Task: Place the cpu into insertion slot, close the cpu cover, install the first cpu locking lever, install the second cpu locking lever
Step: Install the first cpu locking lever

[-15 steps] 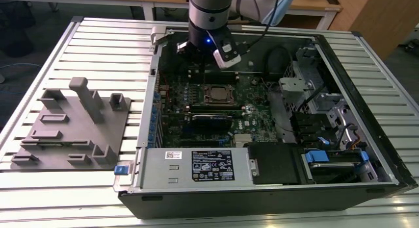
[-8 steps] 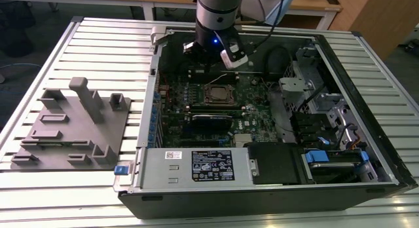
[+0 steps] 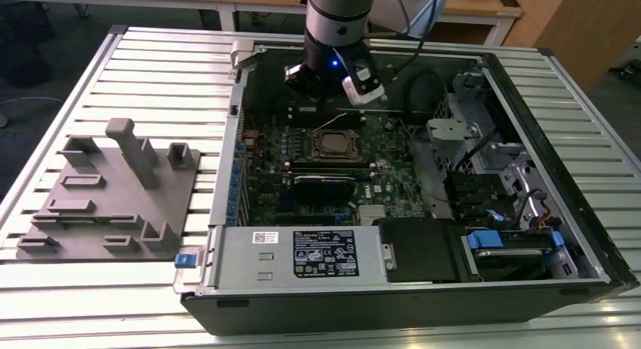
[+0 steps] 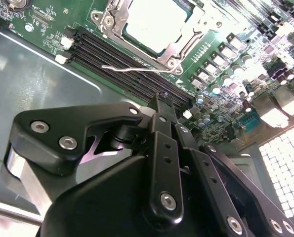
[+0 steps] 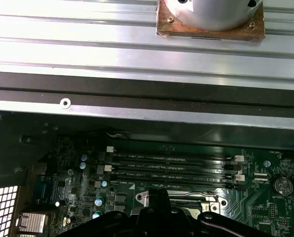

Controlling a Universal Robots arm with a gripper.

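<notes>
Silver cpu (image 4: 151,22) sits in insertion slot (image 4: 172,62) ahead of our clenched, empty pincer (image 4: 161,98), cpu cover (image 4: 118,22) down. We judge one lever (image 4: 132,69) unlatched.

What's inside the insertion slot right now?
The cpu sits in the insertion slot, silver top showing through the cut-out of the cpu cover. Its frame hides the chip's edges; the contacts beneath are covered.

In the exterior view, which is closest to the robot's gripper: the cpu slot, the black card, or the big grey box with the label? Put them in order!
1. Insertion slot: mid-board, the nearest thing to the gripper.
2. Black card: on the board, on the slot's side away from the gripper.
3. Labelled grey box: at the case's near edge, farthest.
</notes>
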